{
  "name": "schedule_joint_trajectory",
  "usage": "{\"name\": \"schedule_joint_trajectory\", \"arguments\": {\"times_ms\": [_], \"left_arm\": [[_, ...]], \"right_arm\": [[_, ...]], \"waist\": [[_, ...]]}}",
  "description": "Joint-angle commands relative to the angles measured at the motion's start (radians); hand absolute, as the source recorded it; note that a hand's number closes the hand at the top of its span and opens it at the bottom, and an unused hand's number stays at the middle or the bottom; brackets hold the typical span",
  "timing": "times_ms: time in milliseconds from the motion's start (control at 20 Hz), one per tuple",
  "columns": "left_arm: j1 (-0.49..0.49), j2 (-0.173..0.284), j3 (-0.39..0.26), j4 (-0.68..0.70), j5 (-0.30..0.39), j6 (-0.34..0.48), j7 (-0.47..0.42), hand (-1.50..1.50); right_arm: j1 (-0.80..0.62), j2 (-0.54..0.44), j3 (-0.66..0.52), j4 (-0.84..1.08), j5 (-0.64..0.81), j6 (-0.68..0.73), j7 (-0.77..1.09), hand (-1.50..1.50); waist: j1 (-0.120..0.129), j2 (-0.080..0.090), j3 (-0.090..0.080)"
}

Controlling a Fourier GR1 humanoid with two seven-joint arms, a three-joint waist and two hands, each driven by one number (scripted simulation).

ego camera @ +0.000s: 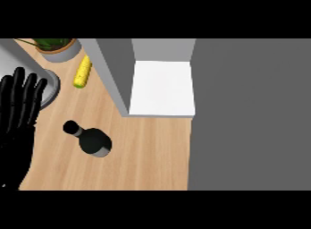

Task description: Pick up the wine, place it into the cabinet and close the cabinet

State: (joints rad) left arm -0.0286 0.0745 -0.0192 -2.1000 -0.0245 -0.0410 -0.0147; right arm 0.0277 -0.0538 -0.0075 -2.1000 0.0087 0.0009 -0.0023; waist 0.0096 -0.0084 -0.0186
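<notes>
A dark wine bottle [91,139] stands upright on the wooden counter [145,156], seen from above, its neck leaning toward the upper left. Behind it is the cabinet [161,87], open, with a white shelf inside and a grey side wall on its left. The large grey panel [257,116] filling the right of the view looks like the cabinet's open door. My left hand [13,120] rests at the left edge, fingers straight and pointing up, well left of the bottle and apart from it. My right hand does not show.
A yellow corn cob [83,72] lies on the counter left of the cabinet wall. A potted plant [58,46] stands at the back left. A grey round object [50,89] sits partly hidden behind my left hand.
</notes>
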Motion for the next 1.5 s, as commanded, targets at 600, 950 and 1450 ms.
{"name": "schedule_joint_trajectory", "arguments": {"times_ms": [600,950,1450], "left_arm": [[-0.197,-0.074,-0.240,0.110,-0.408,0.955,0.322,-1.50],[-0.349,-0.074,-0.418,0.168,-0.746,1.131,0.675,-1.50],[-0.558,-0.074,-0.472,0.173,-1.119,1.066,1.144,-1.50]], "right_arm": [[0.091,-0.040,0.198,-0.164,-0.244,0.217,0.143,-1.50],[0.136,-0.079,0.144,-0.261,-0.321,0.213,0.209,-1.50],[0.134,-0.058,0.198,-0.311,-0.291,0.172,0.270,-1.50]], "waist": [[-0.043,0.003,0.022],[-0.023,-0.002,0.025],[-0.011,-0.008,0.022]]}}
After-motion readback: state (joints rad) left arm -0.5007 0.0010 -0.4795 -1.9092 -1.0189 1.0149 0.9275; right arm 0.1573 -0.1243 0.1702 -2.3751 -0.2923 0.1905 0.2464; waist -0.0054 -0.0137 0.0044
